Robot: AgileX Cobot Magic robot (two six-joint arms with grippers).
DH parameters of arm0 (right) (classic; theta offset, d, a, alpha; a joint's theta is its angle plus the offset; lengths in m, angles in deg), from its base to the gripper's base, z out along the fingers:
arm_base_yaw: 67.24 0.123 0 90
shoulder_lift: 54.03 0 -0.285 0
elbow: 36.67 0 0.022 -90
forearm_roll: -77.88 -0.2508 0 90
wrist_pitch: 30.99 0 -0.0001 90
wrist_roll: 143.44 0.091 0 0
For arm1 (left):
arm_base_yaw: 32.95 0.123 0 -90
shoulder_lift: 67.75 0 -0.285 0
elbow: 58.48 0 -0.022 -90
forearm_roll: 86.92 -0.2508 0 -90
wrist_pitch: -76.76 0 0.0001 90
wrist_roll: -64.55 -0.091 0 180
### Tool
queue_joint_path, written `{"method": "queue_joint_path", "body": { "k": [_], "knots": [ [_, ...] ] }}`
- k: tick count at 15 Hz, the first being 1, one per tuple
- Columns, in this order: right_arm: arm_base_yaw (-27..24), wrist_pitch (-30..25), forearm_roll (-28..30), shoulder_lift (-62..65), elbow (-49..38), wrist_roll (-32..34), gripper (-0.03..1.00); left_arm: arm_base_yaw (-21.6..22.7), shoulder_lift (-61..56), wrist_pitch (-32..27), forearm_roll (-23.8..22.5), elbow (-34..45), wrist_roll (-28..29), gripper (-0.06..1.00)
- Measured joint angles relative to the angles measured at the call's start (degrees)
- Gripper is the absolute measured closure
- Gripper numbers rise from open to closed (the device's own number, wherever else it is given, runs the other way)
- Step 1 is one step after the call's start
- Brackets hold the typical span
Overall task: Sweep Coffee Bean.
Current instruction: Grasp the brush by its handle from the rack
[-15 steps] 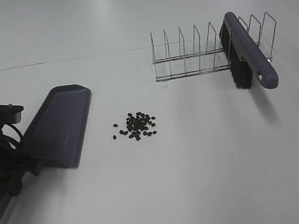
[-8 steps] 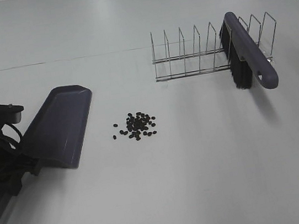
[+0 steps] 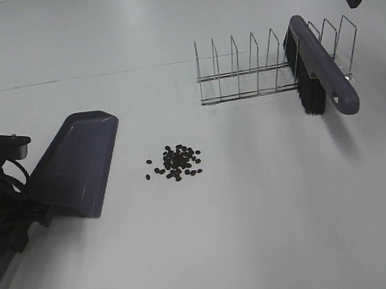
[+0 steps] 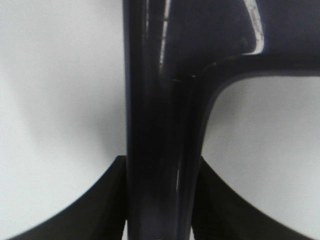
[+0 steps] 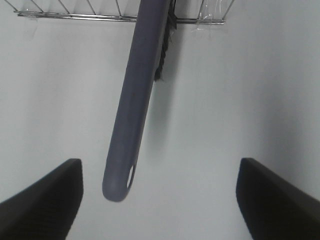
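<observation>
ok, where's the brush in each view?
Exterior high: brush at the right, propped in the wire rack.
Left wrist: not in it; only the dustpan handle shows.
Right wrist: brush mid-frame, handle end toward the camera.
Shared landmark: the wire rack, seen in the exterior high and right wrist views.

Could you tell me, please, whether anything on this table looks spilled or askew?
Yes. A small heap of coffee beans lies loose on the table, beside the purple dustpan but apart from it. The brush also sits crooked in the wire rack, its handle jutting out past the rack's front.
</observation>
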Motion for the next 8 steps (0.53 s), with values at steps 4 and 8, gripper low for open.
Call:
{"method": "queue_joint_path", "body": {
  "k": [4, 8],
  "knots": [
    [0.0, 0.4, -2.1, -10.6, 8.1, 0.0, 0.24, 0.0, 0.0, 0.1, 0.0, 0.0, 0.0, 0.62],
    [0.0, 3.5, -4.1, -22.7, 16.2, 0.0, 0.24, 0.0, 0.0, 0.1, 0.6, 0.0, 0.0, 0.62]
  ]
}}
